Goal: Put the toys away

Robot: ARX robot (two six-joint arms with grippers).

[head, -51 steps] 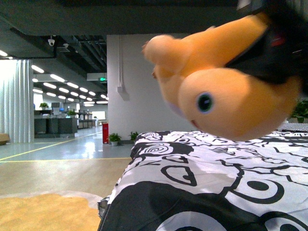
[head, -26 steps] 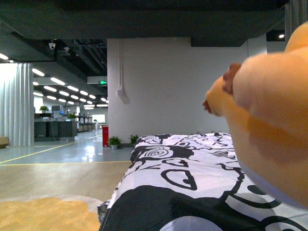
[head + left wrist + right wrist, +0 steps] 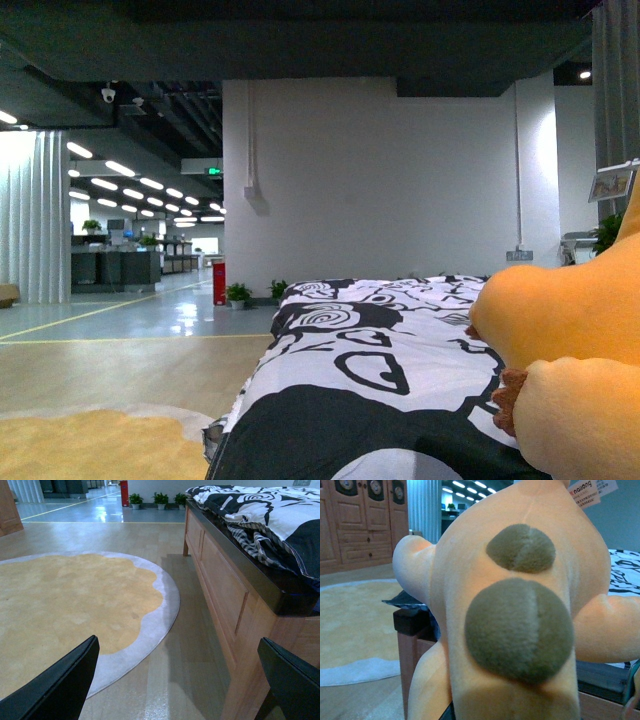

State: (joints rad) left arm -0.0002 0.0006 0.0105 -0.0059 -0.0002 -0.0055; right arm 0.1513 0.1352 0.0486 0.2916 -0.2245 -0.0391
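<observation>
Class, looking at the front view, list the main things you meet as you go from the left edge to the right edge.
From the left: white curtain → red floor object → potted plants → black-and-white bedspread → orange plush toy.

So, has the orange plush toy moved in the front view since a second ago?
Yes. The plush toy went down and right: from high against the white wall to low over the patterned bedspread.
</observation>
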